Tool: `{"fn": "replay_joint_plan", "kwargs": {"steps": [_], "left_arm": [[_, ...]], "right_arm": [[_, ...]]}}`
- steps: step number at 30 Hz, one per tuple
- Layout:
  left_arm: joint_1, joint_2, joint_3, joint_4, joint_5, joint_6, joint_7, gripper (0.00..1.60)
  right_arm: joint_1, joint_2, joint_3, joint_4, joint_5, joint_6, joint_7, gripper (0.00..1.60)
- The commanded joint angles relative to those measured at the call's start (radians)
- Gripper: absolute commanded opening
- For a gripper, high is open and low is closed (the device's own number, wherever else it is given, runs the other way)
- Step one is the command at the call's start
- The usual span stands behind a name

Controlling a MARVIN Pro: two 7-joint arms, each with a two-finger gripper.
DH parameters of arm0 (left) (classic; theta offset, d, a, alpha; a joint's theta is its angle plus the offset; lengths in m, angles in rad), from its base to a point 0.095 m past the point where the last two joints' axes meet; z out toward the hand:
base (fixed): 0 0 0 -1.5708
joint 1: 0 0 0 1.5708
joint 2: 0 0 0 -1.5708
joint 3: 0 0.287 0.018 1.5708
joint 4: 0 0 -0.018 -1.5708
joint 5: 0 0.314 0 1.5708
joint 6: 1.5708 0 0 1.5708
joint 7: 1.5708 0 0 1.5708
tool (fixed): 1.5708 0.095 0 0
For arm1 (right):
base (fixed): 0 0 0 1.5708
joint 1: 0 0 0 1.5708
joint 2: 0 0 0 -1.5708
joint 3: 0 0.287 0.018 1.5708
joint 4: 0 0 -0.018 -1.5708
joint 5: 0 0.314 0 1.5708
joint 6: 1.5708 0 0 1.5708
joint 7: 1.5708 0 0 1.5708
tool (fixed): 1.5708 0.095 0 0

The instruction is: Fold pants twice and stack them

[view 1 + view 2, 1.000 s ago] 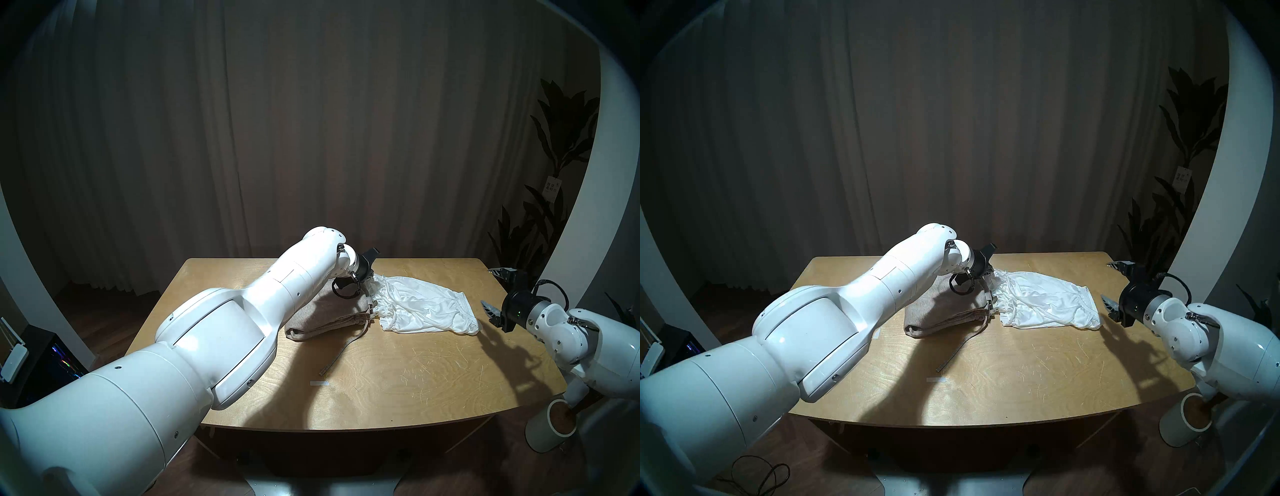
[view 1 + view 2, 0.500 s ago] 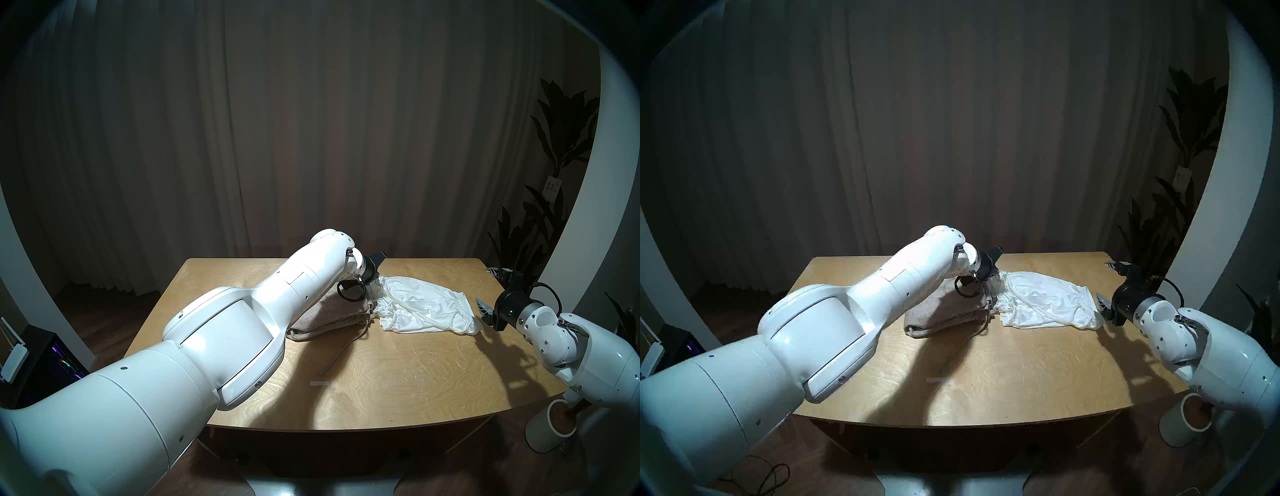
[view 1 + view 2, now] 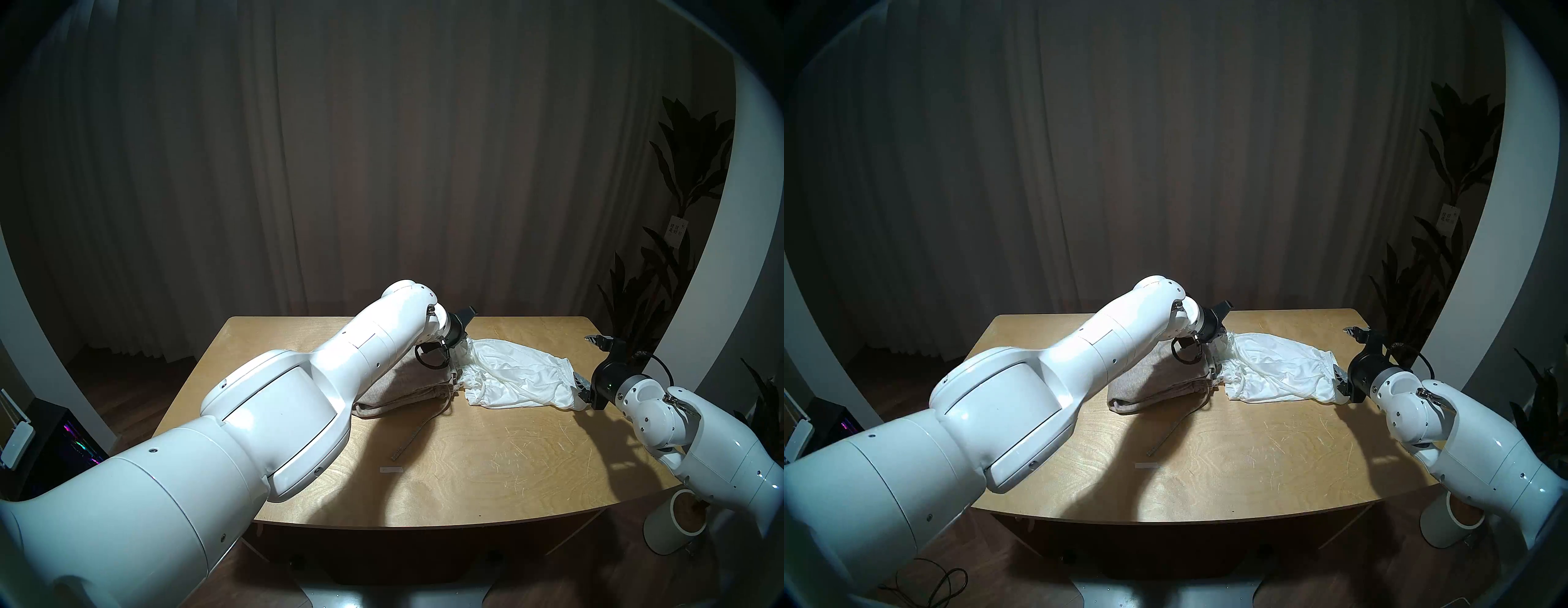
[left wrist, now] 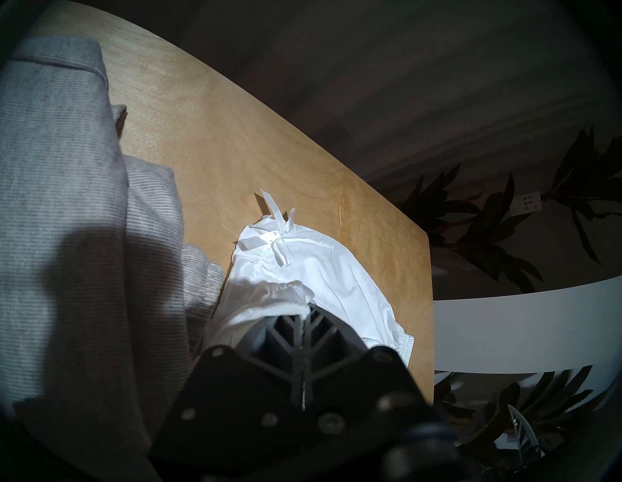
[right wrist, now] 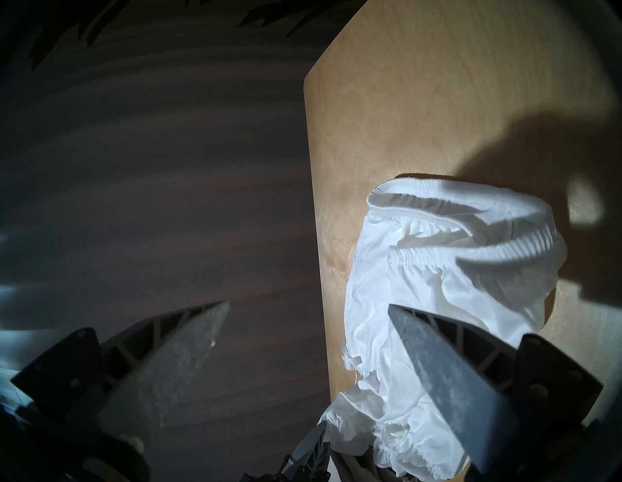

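The wooden table [image 3: 488, 458] carries two garments, and the step in hand looks like taking up the second one for its fold. The larger piece, the grey-beige knit pants [image 3: 399, 382], lies already folded into a thick bundle directly under and behind the left gripper [image 4: 304, 308], with its drawstring [image 3: 409, 441] trailing loose toward the table's near side. The smaller piece, the white shorts [image 3: 522, 375], stretches between the two grippers: the left gripper's jaws are pressed together on the ruffled end nearest the grey bundle, pinching that edge, with a ribbon bow [image 4: 277, 237] just ahead of the fingertips. The right gripper [image 3: 587, 363] stands with jaws spread wide at the opposite, waistband end; one finger reaches in over the fabric while the other hangs out past the table edge, and nothing is clamped. The next move, I judge, calls for the left jaws to let go of the ruffled end and rise away, leaving the shorts on the table. Count: two garments, two grippers, one table.
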Motion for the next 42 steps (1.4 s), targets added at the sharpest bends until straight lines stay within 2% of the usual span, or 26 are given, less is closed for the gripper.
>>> {"fn": "replay_joint_plan", "kwargs": {"steps": [1,2,3,4,5,6,7,20,24,27,30,37,42], "left_arm": [[-0.041,-0.005,-0.005,0.001,0.005,-0.005,-0.024,0.58],[-0.043,-0.004,-0.005,0.003,0.007,-0.006,-0.026,0.54],[-0.044,-0.004,-0.005,0.006,0.009,-0.007,-0.028,0.58],[-0.046,-0.003,-0.005,0.009,0.011,-0.009,-0.029,0.68],[-0.048,-0.003,-0.005,0.012,0.014,-0.012,-0.031,1.17],[-0.049,-0.002,-0.006,0.015,0.015,-0.014,-0.033,1.57],[-0.051,0.0,-0.008,0.016,0.016,-0.018,-0.036,1.6],[-0.077,0.004,-0.033,0.038,0.032,-0.064,-0.101,1.6],[-0.074,0.03,-0.037,-0.022,0.043,-0.071,-0.184,1.6],[-0.055,0.069,-0.036,-0.08,0.053,-0.066,-0.228,1.6],[-0.049,0.093,-0.034,-0.101,0.061,-0.06,-0.239,1.6],[-0.062,0.131,-0.055,-0.153,0.066,-0.066,-0.27,1.6],[-0.057,0.163,-0.06,-0.179,0.08,-0.074,-0.283,1.6]], "right_arm": [[0.104,-0.076,0.001,0.02,-0.059,-0.013,-0.011,1.6],[0.14,-0.09,-0.019,0.037,-0.067,-0.015,-0.021,1.6],[0.115,-0.095,-0.002,0.03,-0.075,-0.015,-0.017,1.6],[0.144,-0.107,-0.019,0.044,-0.084,-0.017,-0.026,1.6],[0.171,-0.122,-0.035,0.059,-0.095,-0.02,-0.034,1.6],[0.162,-0.131,-0.028,0.058,-0.104,-0.021,-0.033,1.6],[0.166,-0.138,-0.031,0.063,-0.11,-0.022,-0.035,1.6],[0.298,-0.261,-0.094,0.186,-0.237,-0.032,-0.068,1.6],[0.332,-0.249,-0.12,0.213,-0.266,-0.018,-0.05,1.6],[0.259,-0.194,-0.089,0.143,-0.254,-0.005,-0.013,1.6],[0.224,-0.156,-0.057,0.092,-0.241,-0.007,0.004,1.6],[0.177,-0.104,0.0,0.024,-0.238,-0.006,0.02,1.6],[0.121,-0.088,-0.001,0.014,-0.234,0.0,0.013,1.6]]}}
